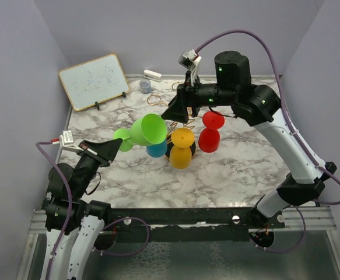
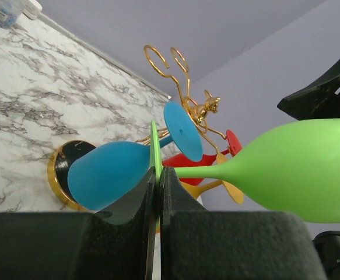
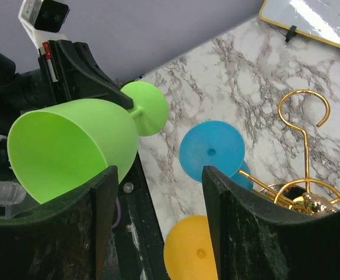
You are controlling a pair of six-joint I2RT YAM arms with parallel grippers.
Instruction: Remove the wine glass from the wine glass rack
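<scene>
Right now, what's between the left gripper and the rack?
The green glass, clamped by its foot in the left gripper, then the blue glass on the rack; left wrist view.

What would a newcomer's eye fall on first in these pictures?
The green glass, its foot pinched in the shut left pincer, tilts in the air left of the rack. A blue glass, yellow glass and red glass crowd that gold rack mid-table, under the open right pincer.
</scene>
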